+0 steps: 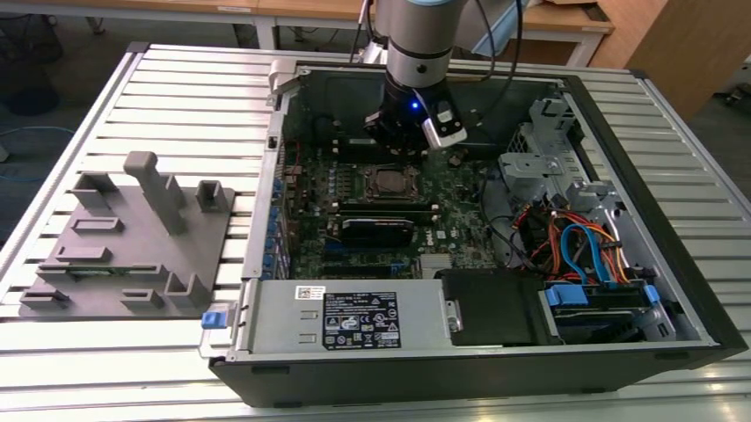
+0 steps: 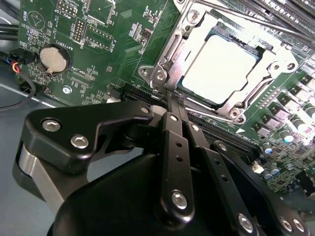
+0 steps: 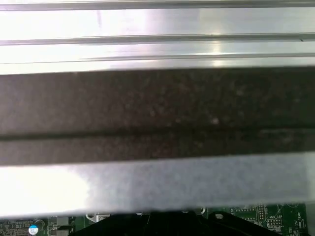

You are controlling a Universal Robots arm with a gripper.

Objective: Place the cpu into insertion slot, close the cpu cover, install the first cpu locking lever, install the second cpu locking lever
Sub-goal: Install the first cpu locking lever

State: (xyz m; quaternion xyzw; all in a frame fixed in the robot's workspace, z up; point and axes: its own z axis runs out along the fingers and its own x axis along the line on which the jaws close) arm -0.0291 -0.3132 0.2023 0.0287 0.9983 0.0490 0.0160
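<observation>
Gripper (image 2: pixel 173 101) fingers (image 2: pixel 172 147) sit pressed together in the second wrist view, holding nothing, their tips just beside the near edge of the insertion slot (image 2: pixel 162 73). Beyond them the cpu (image 2: pixel 219 66) lies flat in that socket on the green motherboard (image 2: pixel 113 44), with the cpu cover (image 2: pixel 268 64) lowered around it. In the exterior view the arm (image 1: pixel 417 53) hangs over the open computer case (image 1: pixel 657 220), near its far wall, above the socket.

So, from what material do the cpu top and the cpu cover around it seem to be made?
The cpu top looks like matte, pale silvery metal with an even, soft sheen. The cpu cover looks like thin stamped steel, brighter, with shiny highlights on its bent edges. Both are judged by look only.
</observation>
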